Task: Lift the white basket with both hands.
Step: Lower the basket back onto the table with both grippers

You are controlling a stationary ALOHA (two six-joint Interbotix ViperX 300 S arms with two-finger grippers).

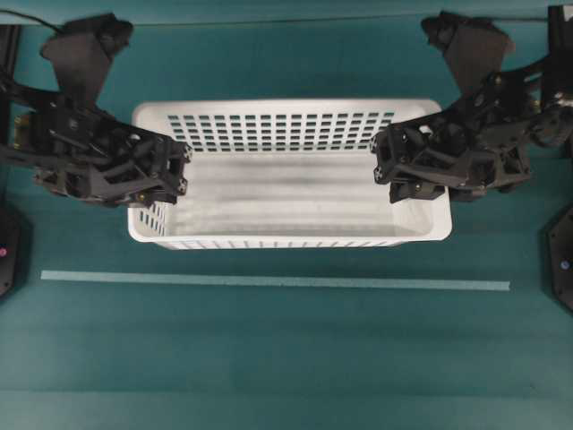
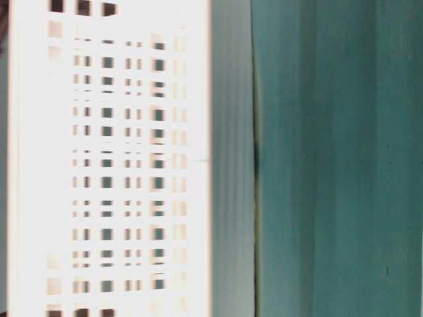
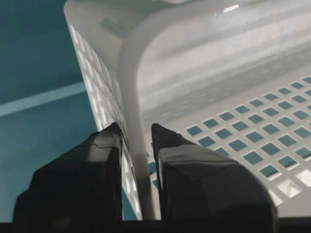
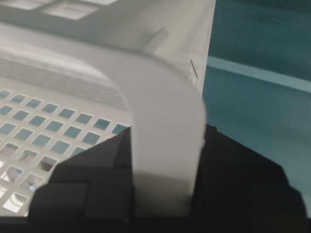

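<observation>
The white basket [image 1: 286, 130] is held lengthwise above the middle of the teal table, and nothing lies on its solid floor. My left gripper [image 1: 183, 170] is shut on its left end wall: in the left wrist view one finger [image 3: 109, 145] is outside the holed wall, the other inside, with the rounded rim [image 3: 133, 97] between them. My right gripper [image 1: 380, 168] is shut on the right end wall. In the right wrist view the broad rim [image 4: 165, 121] fills the gap between the black jaws. The basket's holed wall [image 2: 119, 158] fills the left of the table-level view. It is off the table.
A pale tape line [image 1: 269, 282] runs across the teal table [image 1: 286, 358] in front of the basket. Black brackets stand at the left edge and the right edge [image 1: 561, 269]. Both arms reach in from the back corners.
</observation>
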